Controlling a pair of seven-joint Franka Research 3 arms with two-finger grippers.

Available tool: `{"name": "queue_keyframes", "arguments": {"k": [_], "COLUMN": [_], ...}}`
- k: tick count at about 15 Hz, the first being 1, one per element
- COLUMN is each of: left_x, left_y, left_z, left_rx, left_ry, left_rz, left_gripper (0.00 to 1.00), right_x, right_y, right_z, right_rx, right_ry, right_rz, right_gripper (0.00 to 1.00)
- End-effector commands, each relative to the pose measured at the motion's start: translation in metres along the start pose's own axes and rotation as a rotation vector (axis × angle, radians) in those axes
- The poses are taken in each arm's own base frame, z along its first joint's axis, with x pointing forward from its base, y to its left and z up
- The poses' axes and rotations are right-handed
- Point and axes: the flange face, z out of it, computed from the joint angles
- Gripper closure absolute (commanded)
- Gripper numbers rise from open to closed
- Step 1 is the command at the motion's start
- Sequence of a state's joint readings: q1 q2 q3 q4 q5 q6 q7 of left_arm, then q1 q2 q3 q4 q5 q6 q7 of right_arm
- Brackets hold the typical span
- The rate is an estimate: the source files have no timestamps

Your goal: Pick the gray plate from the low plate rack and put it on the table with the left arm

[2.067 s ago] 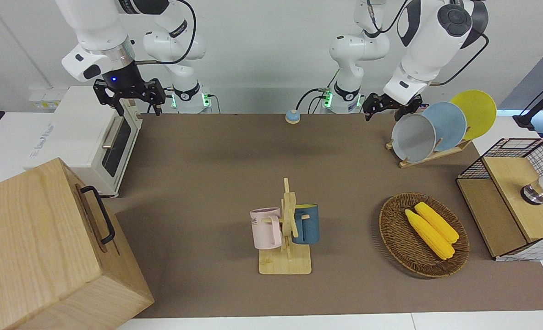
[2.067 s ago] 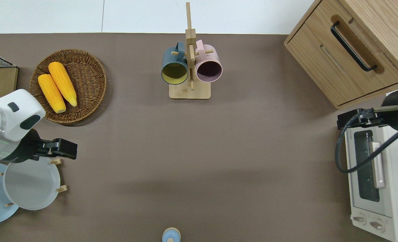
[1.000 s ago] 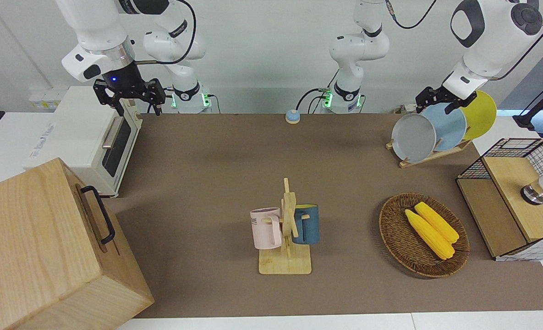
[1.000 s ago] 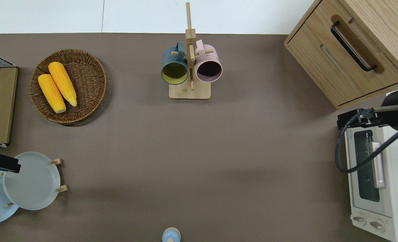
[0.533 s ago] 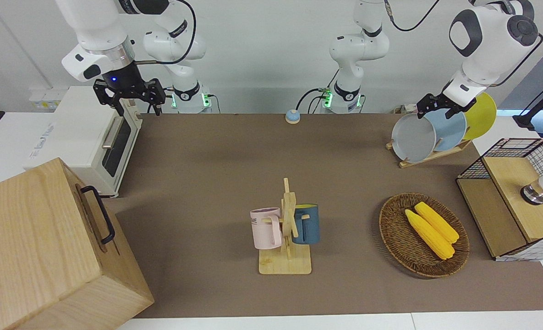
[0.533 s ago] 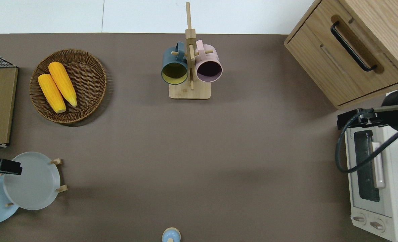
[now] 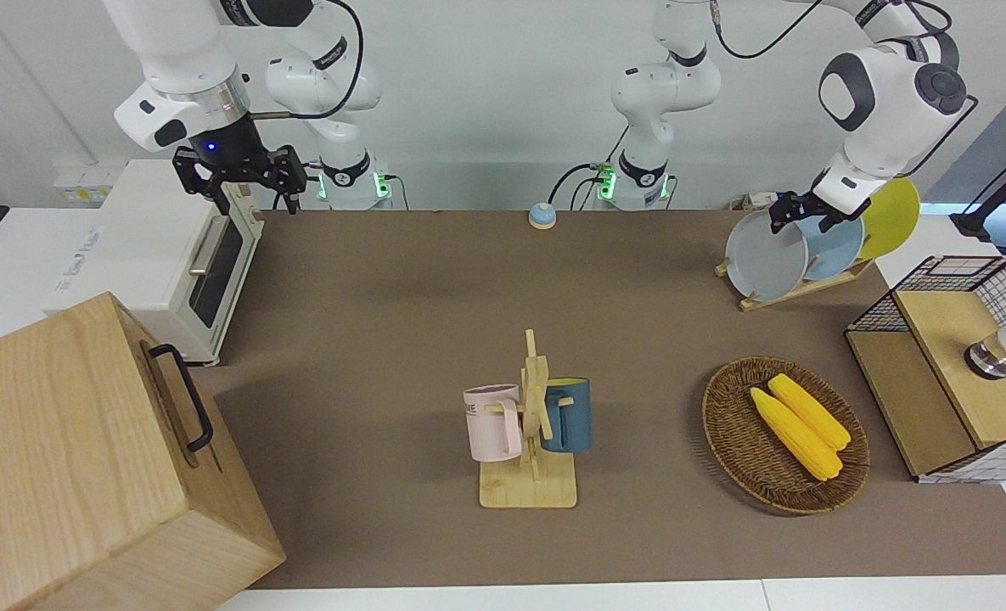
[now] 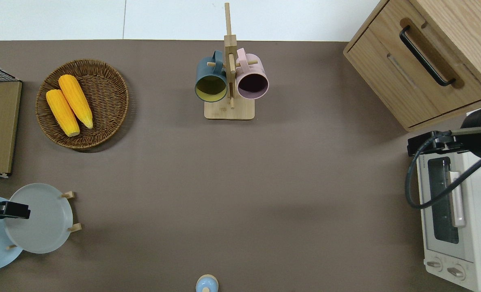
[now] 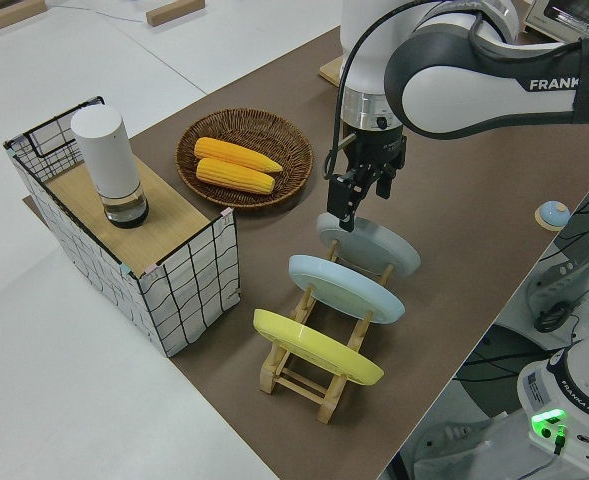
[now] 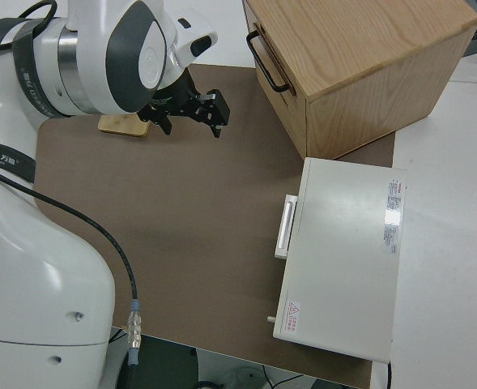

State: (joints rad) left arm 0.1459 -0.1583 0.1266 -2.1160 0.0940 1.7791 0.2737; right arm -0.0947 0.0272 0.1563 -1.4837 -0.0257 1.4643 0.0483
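Brown counter (image 7: 401, 288) is carrying the low plate rack (image 9: 319, 375) at my left arm's end. Gray plate (image 8: 41, 219) is leaning in the rack's slot, farthest from the yellow plate (image 9: 314, 347). My left claw (image 9: 352, 200) is straddling its top rim, spread apart, lining up a pinch. Right arm is parked.

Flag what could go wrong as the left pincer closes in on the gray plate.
The left pincer sits at the gray plate's upper rim, close to the light blue plate; it may nudge that one. Lifting askew could catch the low plate rack's pegs and drag it.
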Motion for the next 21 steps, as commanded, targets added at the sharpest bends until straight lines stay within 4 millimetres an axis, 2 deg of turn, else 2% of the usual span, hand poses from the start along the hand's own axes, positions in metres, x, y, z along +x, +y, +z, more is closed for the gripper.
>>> {"name": "queue_keyframes", "arguments": {"k": [1, 7, 11, 12, 14, 18, 20, 21], "left_x": [-0.009, -0.008, -0.009, -0.009, -0.009, -0.009, -0.009, -0.009], "left_y": [-0.003, -0.002, -0.003, -0.003, -0.002, -0.002, -0.002, -0.002], "left_z": [0.015, 0.038, 0.039, 0.039, 0.039, 0.040, 0.039, 0.039], "left_rx": [0.016, 0.017, 0.016, 0.016, 0.016, 0.015, 0.015, 0.015], "left_ry": [0.030, 0.045, 0.046, 0.045, 0.045, 0.042, 0.042, 0.040], "left_rz": [0.013, 0.013, 0.011, 0.011, 0.012, 0.012, 0.014, 0.014], "left_gripper": [0.00, 0.00, 0.01, 0.05, 0.26, 0.80, 1.00, 1.00], "right_x": [0.000, 0.000, 0.000, 0.000, 0.000, 0.000, 0.000, 0.000], "right_y": [-0.001, -0.001, -0.001, -0.001, -0.001, -0.001, -0.001, -0.001], "right_z": [-0.003, -0.003, -0.003, -0.003, -0.003, -0.003, -0.003, -0.003], "right_rx": [0.003, 0.003, 0.003, 0.003, 0.003, 0.003, 0.003, 0.003], "right_ry": [0.005, 0.005, 0.005, 0.005, 0.005, 0.005, 0.005, 0.005], "right_rz": [0.003, 0.003, 0.003, 0.003, 0.003, 0.003, 0.003, 0.003], "right_gripper": [0.017, 0.017, 0.017, 0.017, 0.017, 0.017, 0.017, 0.017]}}
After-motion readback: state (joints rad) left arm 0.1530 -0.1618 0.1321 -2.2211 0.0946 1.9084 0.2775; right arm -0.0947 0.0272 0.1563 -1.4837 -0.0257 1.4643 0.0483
